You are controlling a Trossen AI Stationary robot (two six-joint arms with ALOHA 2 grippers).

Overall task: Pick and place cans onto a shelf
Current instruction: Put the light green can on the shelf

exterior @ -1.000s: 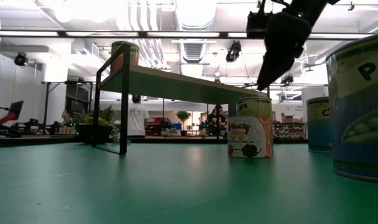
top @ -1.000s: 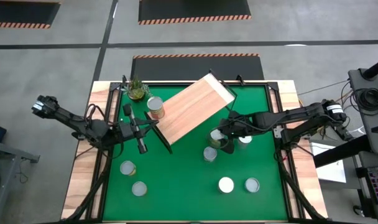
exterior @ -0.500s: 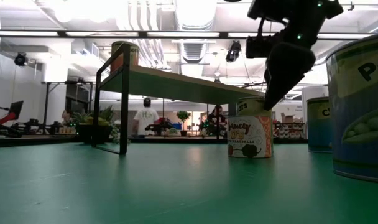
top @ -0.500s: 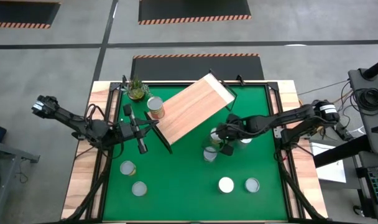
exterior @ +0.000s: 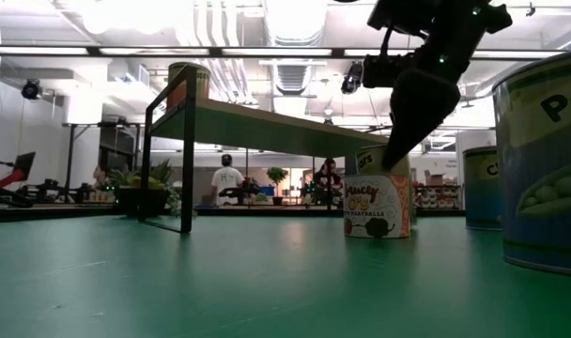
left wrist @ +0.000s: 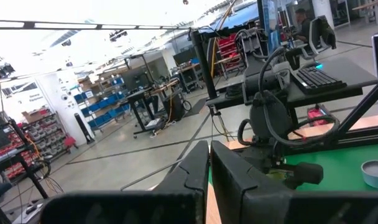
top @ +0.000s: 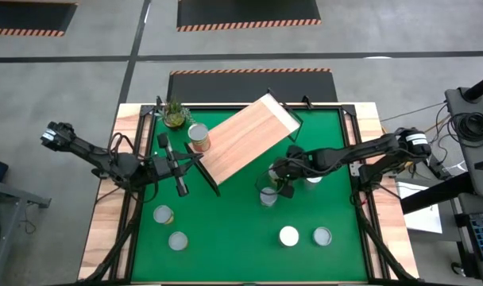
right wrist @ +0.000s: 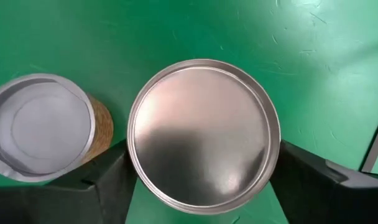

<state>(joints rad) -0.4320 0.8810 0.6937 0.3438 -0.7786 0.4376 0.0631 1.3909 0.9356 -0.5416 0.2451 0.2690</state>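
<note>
The shelf (top: 245,137) is a light-wood board on a black frame, standing at the mat's far middle. One can (top: 198,135) stands on its left end. My right gripper (top: 275,181) is open and slants down over a silver-topped can (right wrist: 203,134). Its fingers (right wrist: 111,180) stand on either side of the can's wall. A brown-sided can (right wrist: 43,130) stands right beside that one, the same can with an orange label (exterior: 378,202) in the low view. My left gripper (top: 182,189) is shut (left wrist: 209,168) and hangs still above the mat's left part, holding nothing. My right gripper comes at the silver-topped can from above, slanting down, one finger on each side of its round wall just below the rim (right wrist: 134,163). The can top hides the fingers' inner faces, so I cannot tell whether they touch it. The can stands upright on the mat.
A small potted plant (top: 174,114) sits at the far left corner. More cans stand on the mat: one right of my gripper (top: 313,181), two near right (top: 288,236) (top: 322,236), two near left (top: 163,214) (top: 178,241). Bare green mat (top: 226,230) lies between them.
My right gripper has come down and a little toward the table's left edge, until its fingers reach the top of the can beside the orange-labelled one. No can has moved.
</note>
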